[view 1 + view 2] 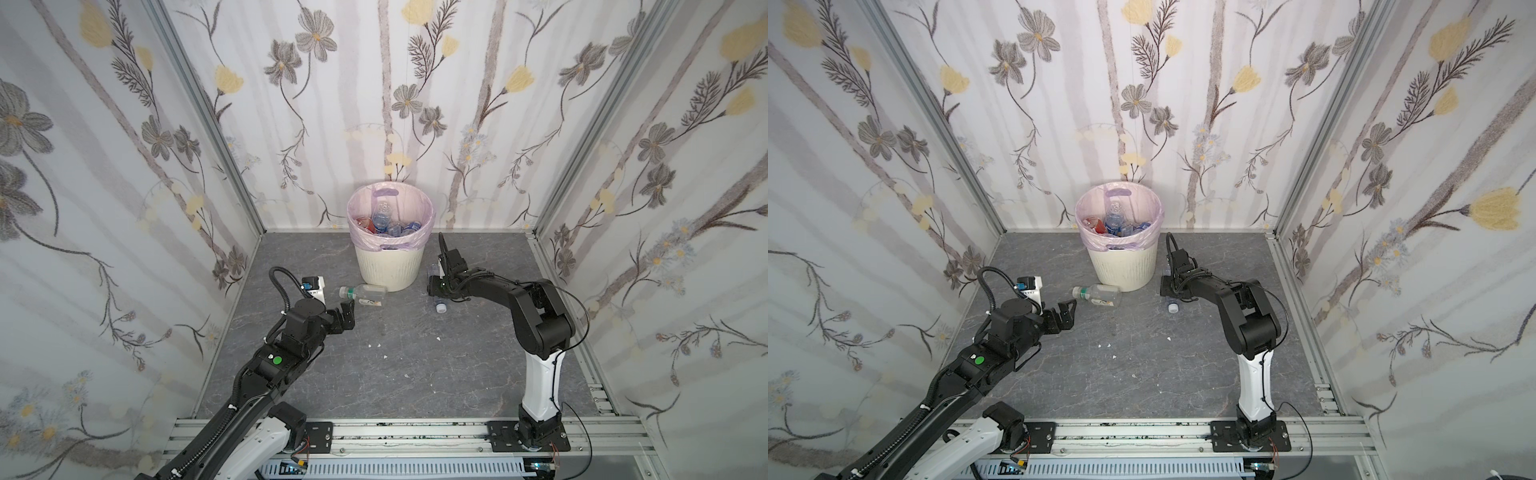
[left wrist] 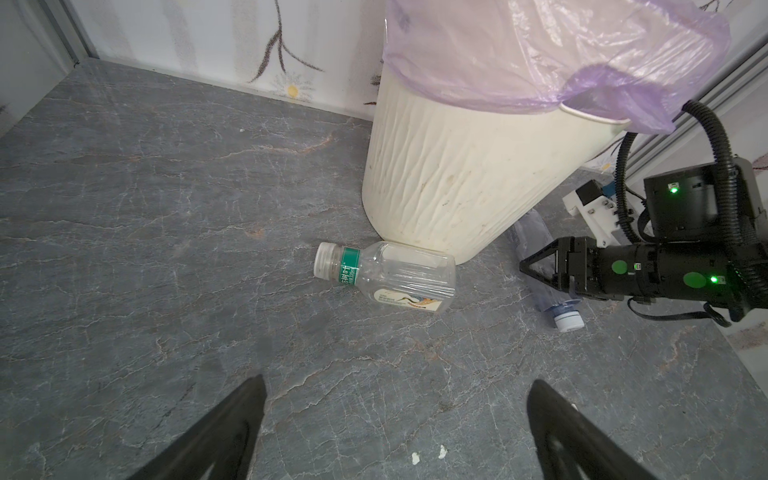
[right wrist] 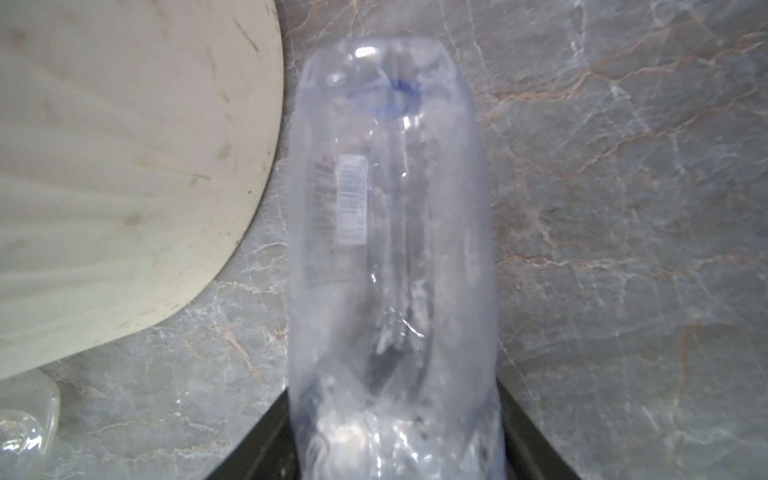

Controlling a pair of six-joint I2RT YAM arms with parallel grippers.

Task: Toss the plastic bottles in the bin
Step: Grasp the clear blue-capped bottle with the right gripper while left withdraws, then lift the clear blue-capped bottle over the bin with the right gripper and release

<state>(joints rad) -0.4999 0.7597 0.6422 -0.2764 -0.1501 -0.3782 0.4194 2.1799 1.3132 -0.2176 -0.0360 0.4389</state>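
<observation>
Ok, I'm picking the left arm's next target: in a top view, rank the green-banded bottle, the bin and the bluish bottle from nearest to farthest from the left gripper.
From the left gripper:
1. green-banded bottle, lying just beyond it, at the bin's foot.
2. bin, behind that bottle, mid-back.
3. bluish bottle, lying to the bin's right.

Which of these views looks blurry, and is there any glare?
Right wrist view: the clear bottle is soft, very near the lens, with small white glints. Left wrist view: sharp on the green-banded bottle and the bin. Both top views: evenly lit, sharp.
</observation>
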